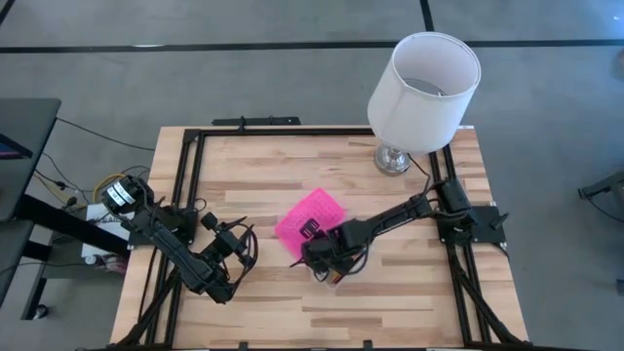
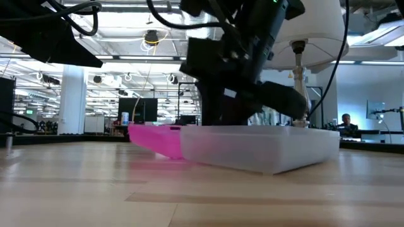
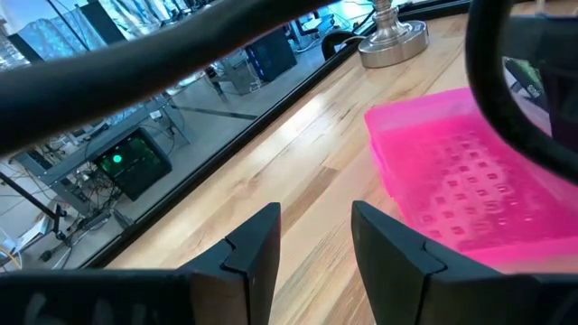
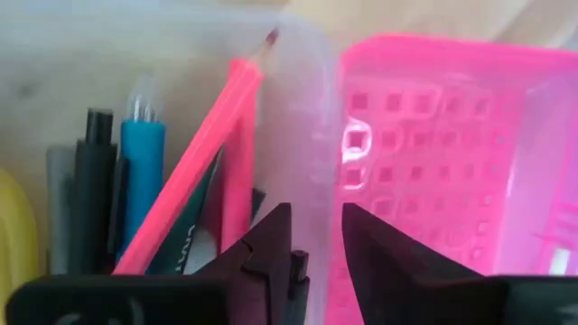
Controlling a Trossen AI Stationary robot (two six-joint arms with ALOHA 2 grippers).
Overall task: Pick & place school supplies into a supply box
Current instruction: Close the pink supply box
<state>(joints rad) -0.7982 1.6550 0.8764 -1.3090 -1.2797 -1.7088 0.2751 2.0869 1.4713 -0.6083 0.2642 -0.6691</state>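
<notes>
Over box rim, right end effector (image 4: 316, 236) straddling clear wall (image 4: 298, 135), left end effector (image 3: 316, 236) spread.

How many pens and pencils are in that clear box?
About 8 show in the right wrist view, lying side by side in the clear box: a yellow one, a grey one, two black pens, a blue pen, a dark green one and two pink pencils. More may be hidden.

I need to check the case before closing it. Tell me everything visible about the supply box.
The supply box is a frosted clear plastic tray with a bright pink grid-textured lid swung open beside it. It lies flat mid-table in front of the lamp. Pens and a pink pencil lie inside. The right gripper straddles its clear wall.
</notes>
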